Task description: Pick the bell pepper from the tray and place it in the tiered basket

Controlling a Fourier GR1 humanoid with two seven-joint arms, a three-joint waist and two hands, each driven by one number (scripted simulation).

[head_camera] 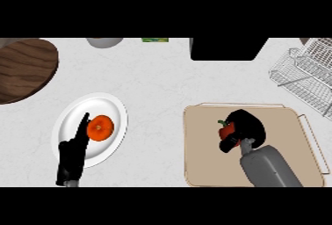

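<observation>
A red bell pepper (226, 130) sits on the beige tray (201, 162) at the lower right. My right hand (247, 124) covers most of it, fingers and thumb curled round it; only the pepper's left side shows. The wire tiered basket (304, 74) stands at the right edge, beyond the tray's far corner. My left hand (71, 154) rests open at the lower left, fingers straight, lying over the edge of a white plate (97, 105).
An orange fruit (100, 128) lies on the white plate beside my left hand. A round wooden board (23, 68) fills the upper left. A black box (227, 48), a grey cup (105, 42) and a green item (155, 39) line the far edge.
</observation>
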